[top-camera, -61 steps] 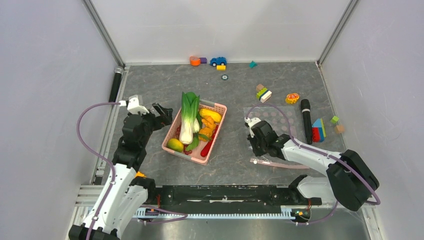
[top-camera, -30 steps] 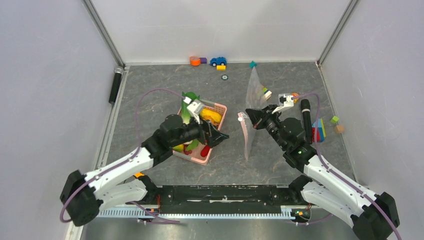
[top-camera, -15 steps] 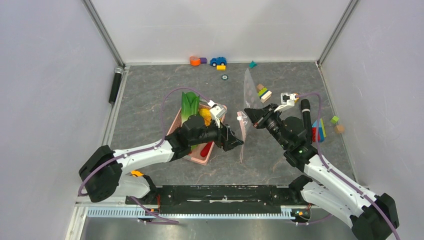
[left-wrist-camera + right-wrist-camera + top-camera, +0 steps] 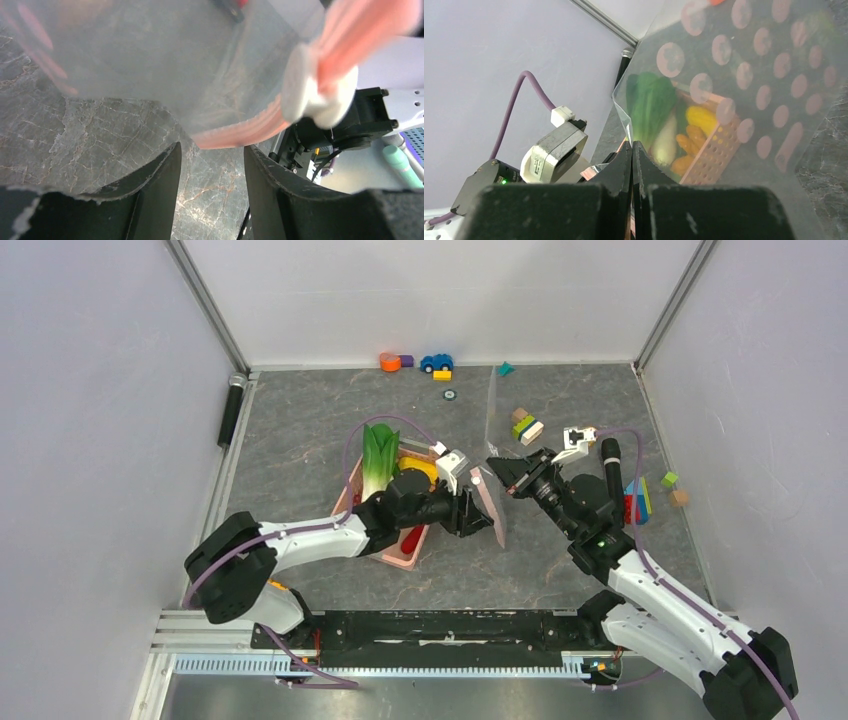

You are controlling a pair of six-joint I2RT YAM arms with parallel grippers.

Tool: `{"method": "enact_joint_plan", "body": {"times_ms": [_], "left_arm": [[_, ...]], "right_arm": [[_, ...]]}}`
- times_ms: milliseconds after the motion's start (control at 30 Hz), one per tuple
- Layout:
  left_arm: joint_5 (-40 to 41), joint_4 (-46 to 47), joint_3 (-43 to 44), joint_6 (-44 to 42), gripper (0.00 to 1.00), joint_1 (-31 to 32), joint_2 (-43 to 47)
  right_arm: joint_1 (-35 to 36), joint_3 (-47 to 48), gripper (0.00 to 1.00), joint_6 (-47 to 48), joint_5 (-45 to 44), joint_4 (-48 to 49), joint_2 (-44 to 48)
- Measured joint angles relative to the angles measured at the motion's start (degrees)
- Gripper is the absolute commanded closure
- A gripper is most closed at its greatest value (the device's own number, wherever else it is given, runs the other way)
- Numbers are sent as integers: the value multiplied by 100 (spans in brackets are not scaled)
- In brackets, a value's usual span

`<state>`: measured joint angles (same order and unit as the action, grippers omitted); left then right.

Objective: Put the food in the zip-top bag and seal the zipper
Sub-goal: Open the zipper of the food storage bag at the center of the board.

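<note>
The clear dotted zip-top bag [image 4: 491, 420] hangs upright, held by my right gripper [image 4: 497, 472], which is shut on its edge [image 4: 633, 146]. Its pinkish zipper strip [image 4: 494, 508] runs down the near side. In the left wrist view the strip [image 4: 235, 135] and white slider [image 4: 312, 95] sit just at the mouth of my open left gripper [image 4: 212, 150], not clamped. My left gripper [image 4: 478, 512] reaches over the basket's right side. The bok choy [image 4: 378, 455], yellow pieces [image 4: 420, 472] and red chili [image 4: 412, 537] lie in the pink basket [image 4: 392, 558]. They show through the bag in the right wrist view [image 4: 649, 100].
Toy blocks [image 4: 528, 427] and a toy car [image 4: 436, 362] lie at the back. More blocks [image 4: 637, 500] and a black cylinder [image 4: 612, 480] are at the right. Another black cylinder [image 4: 231, 410] lies by the left wall.
My right gripper lifted the bag off the table to stand upright. My left arm swung from left of the basket across it to the bag's zip edge.
</note>
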<state>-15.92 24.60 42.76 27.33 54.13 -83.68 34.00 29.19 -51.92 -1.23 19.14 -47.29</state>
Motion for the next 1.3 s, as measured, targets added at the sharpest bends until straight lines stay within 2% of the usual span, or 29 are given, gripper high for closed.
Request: {"method": "enact_joint_plan", "body": {"times_ms": [200, 433, 667, 833, 933, 967, 1000, 1033, 1100, 1133, 1233, 1300], "left_arm": [[267, 90, 70, 7, 45, 107, -103], [988, 245, 68, -42, 44, 625, -61], [1775, 343, 79, -42, 51, 667, -50], [1891, 319, 319, -42, 57, 667, -249], [1829, 308, 492, -26, 71, 671, -365], [1808, 291, 573, -13, 79, 671, -411], [1731, 278, 675, 0, 91, 669, -470], [1690, 260, 765, 20, 98, 669, -518], [1679, 192, 894, 68, 98, 671, -568], [1696, 114, 940, 85, 98, 671, -577], [1886, -369, 1154, 181, 98, 671, -579], [2094, -717, 1298, 284, 98, 671, -570]], "right_arm": [[-15, -70, 100, -190, -155, -7, -2], [-31, -275, 100, -363, -656, -37, 70], [-31, -369, 100, -415, -791, -37, 310], [-31, -420, 100, -461, -785, -35, 330], [-31, -479, 100, -538, -778, -13, 269], [-31, -501, 100, -562, -772, 7, 240], [-31, -529, 100, -592, -765, 28, 195], [-33, -560, 100, -625, -761, 55, 149], [-33, -575, 100, -658, -732, 57, 76], [-33, -575, 93, -658, -715, 66, 57], [-33, -575, 37, -525, -680, 74, 48], [-37, -575, 3, -192, -691, 33, 87]]}}
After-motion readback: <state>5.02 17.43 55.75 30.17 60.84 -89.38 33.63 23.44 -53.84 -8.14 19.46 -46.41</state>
